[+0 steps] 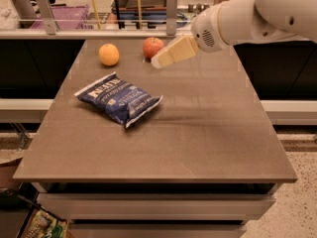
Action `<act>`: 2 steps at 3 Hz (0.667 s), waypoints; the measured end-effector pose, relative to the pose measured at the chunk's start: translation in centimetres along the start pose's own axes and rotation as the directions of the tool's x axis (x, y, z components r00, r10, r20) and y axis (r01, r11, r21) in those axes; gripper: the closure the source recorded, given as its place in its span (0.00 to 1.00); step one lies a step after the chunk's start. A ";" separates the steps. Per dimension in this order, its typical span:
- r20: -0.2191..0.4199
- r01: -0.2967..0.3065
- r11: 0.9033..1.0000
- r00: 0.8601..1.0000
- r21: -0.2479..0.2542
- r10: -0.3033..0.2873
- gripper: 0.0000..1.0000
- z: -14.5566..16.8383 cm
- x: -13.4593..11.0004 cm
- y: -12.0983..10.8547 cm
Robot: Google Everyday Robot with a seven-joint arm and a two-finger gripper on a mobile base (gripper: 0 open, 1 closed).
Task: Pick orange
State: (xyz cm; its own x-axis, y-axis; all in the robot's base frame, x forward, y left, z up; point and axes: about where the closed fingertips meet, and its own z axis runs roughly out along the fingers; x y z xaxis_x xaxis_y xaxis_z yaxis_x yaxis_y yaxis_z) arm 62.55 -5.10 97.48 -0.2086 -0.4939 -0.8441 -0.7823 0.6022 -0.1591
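Observation:
The orange is a small round yellow-orange fruit at the far left of the brown table. A red apple sits just to its right. My gripper comes in from the upper right on a white arm and hovers above the table just right of the apple, about a hand's width from the orange. It holds nothing that I can see.
A blue chip bag lies on the table's left middle, in front of the orange. A rail with metal posts runs along the table's far edge. Black counters flank the table on both sides.

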 end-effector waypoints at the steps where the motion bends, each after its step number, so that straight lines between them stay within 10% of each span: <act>1: 0.012 -0.009 0.999 1.000 -0.034 0.009 0.00 2.9 -0.7 0.5; 2: 0.006 -0.026 0.997 1.000 -0.067 0.026 0.00 6.0 -1.0 0.6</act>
State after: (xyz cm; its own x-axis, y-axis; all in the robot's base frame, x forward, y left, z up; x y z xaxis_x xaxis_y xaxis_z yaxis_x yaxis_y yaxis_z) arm 65.78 -0.45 95.18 -0.2258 -0.4745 -0.8508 -0.8143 0.5713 -0.1025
